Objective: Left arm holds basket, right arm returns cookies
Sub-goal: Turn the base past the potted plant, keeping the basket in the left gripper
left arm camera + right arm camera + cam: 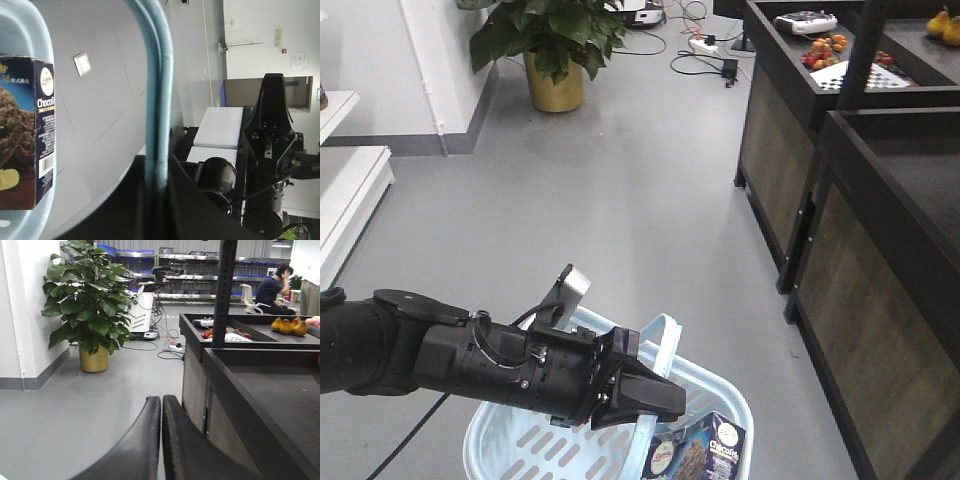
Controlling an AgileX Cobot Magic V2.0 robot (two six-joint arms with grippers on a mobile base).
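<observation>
Left hand (670,400) pinches the looped handle (157,75) of the light blue basket (520,450) over a grey floor (650,180). The cookie box (703,450) sits tilted inside the basket, at its 4 o'clock corner in the front view. Right hand (161,410), fingers (142,445) pressed together, faces a potted plant (87,300) at 10 o'clock, with a dark desk (270,390) at 3 o'clock.
</observation>
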